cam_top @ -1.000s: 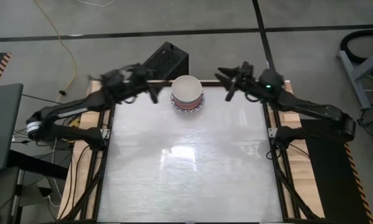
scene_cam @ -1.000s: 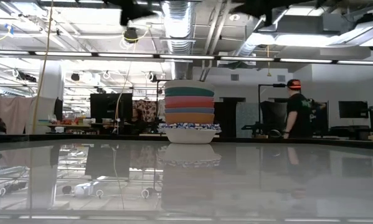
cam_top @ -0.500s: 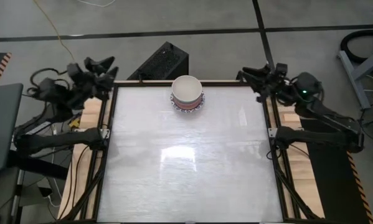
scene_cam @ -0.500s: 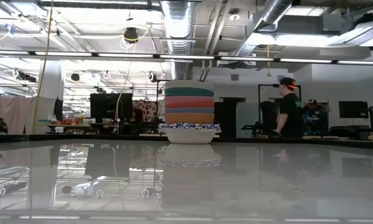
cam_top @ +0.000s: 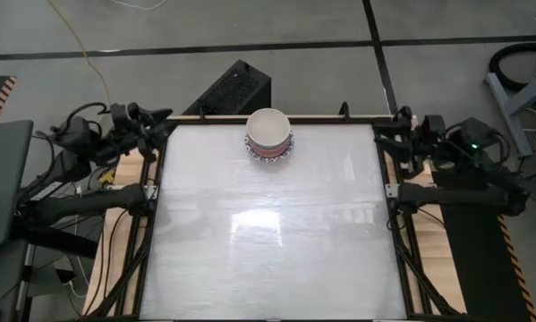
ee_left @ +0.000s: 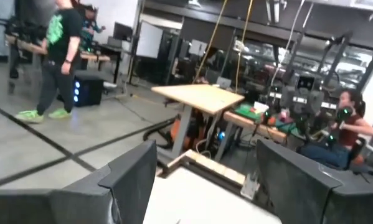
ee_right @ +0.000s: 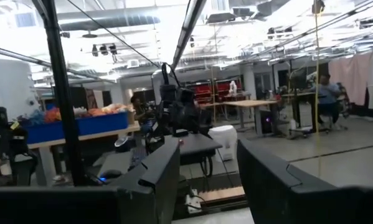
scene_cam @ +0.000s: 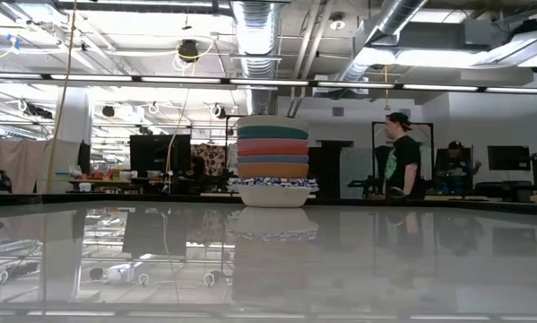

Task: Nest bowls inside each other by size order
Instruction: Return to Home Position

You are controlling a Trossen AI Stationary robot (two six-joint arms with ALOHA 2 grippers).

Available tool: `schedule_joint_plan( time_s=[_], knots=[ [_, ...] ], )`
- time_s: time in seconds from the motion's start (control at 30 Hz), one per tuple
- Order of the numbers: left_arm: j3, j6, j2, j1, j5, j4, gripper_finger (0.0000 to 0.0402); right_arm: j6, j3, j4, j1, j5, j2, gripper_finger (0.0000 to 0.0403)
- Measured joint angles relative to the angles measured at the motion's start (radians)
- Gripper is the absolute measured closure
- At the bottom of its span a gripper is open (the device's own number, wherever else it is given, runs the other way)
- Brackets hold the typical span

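The bowls stand nested in one stack (cam_top: 269,136) at the middle of the table's far edge. In the low view the stack (scene_cam: 272,161) shows a white bowl with a blue patterned rim resting on the table. Orange, blue, pink, teal and cream rims rise above it. My left gripper (cam_top: 157,125) hovers open over the table's far left corner, well apart from the stack. My right gripper (cam_top: 389,139) hovers open over the far right corner. Both wrist views look out into the room, with nothing between the left fingers (ee_left: 206,152) or the right fingers (ee_right: 208,148).
The glossy white table (cam_top: 268,241) stretches from the stack toward the near edge. A black box (cam_top: 236,88) sits on the floor just beyond the far edge. A person (scene_cam: 399,157) stands in the room behind.
Both grippers have drawn back from either side of the stack and risen, tipping up to point above level. The left went toward the table's left edge, the right toward its right edge. The stack has stayed put. The person behind has walked leftward in the low view.
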State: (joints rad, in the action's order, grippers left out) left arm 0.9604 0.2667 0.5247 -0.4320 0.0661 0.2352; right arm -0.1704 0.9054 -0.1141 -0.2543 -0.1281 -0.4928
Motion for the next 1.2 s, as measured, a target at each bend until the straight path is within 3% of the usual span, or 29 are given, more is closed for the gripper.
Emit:
schedule_joint_plan(
  time_s=[0.2, 0.43, 0.7, 0.83, 0.97, 1.2],
  knots=[
    [-0.001, 0.0, -0.05, 0.0, 0.028, 0.081, 0.0139, 0.037, -0.047, -0.073, 0.077, 0.077, 0.094, 0.0223],
    [-0.04, -0.036, -0.118, 0.0, 0.01, 0.125, 0.0139, 0.014, -0.342, 0.118, 0.128, 0.128, 0.281, 0.0223],
    [-0.385, 0.062, -0.276, 0.0, -0.045, -0.059, 0.0139, 0.018, -0.602, 0.274, 0.18, 0.13, 0.488, 0.0223],
    [-0.563, 0.105, -0.388, 0.0, -0.09, -0.179, 0.0139, 0.022, -0.66, 0.268, 0.205, 0.13, 0.486, 0.0223],
    [-0.704, 0.158, -0.512, 0.0, -0.081, -0.199, 0.0139, 0.022, -0.735, 0.285, 0.209, 0.156, 0.49, 0.0223],
    [-0.822, 0.207, -0.504, 0.003, -0.189, -0.214, 0.0139, 0.022, -0.887, 0.431, 0.208, 0.16, 0.489, 0.0223]
  ],
)
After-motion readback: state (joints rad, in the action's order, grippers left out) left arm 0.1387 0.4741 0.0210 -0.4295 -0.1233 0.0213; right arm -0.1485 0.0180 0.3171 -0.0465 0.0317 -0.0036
